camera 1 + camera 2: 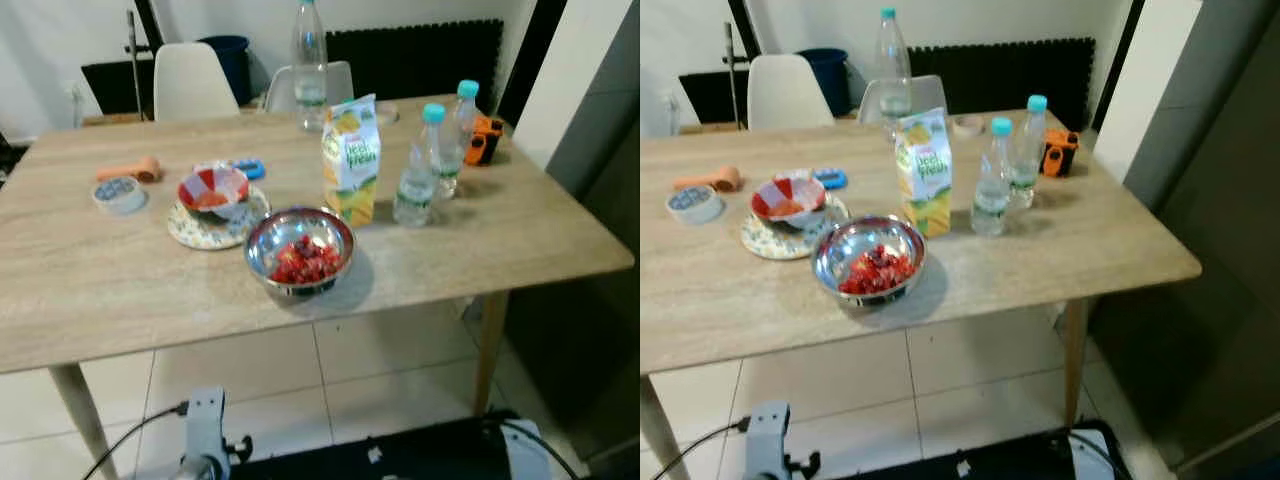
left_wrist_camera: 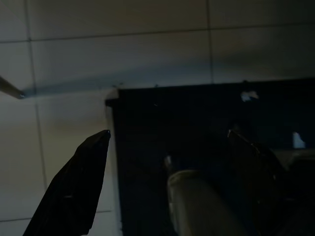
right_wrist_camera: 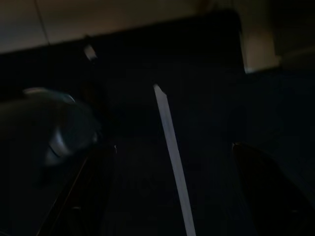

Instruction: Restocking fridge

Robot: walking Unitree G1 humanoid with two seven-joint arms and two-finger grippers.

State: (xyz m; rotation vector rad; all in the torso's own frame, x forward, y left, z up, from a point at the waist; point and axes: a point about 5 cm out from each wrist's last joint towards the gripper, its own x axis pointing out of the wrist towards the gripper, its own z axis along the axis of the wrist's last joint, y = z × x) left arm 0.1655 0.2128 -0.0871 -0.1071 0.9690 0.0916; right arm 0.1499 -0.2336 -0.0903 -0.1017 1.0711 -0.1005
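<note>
On the wooden table (image 1: 90,290) a juice carton (image 1: 351,160) stands upright near the middle. Two small water bottles with teal caps (image 1: 417,170) (image 1: 455,135) stand just right of it. A tall clear bottle (image 1: 309,65) stands at the far edge. A steel bowl of red berries (image 1: 300,252) sits near the front edge. Both arms hang low in front of the table. My left gripper (image 2: 167,132) is open over a dark base and floor tiles. In the dark right wrist view, my right gripper (image 3: 165,147) is open with nothing between its fingers.
Left of the carton a red-and-white bowl (image 1: 213,190) rests on a patterned plate, with a small round tub (image 1: 120,194), an orange tool (image 1: 130,171) and a blue item (image 1: 248,168) nearby. An orange-black object (image 1: 484,140) lies at the right. A tall dark grey front (image 1: 600,230) stands right of the table. Chairs (image 1: 190,82) line the far side.
</note>
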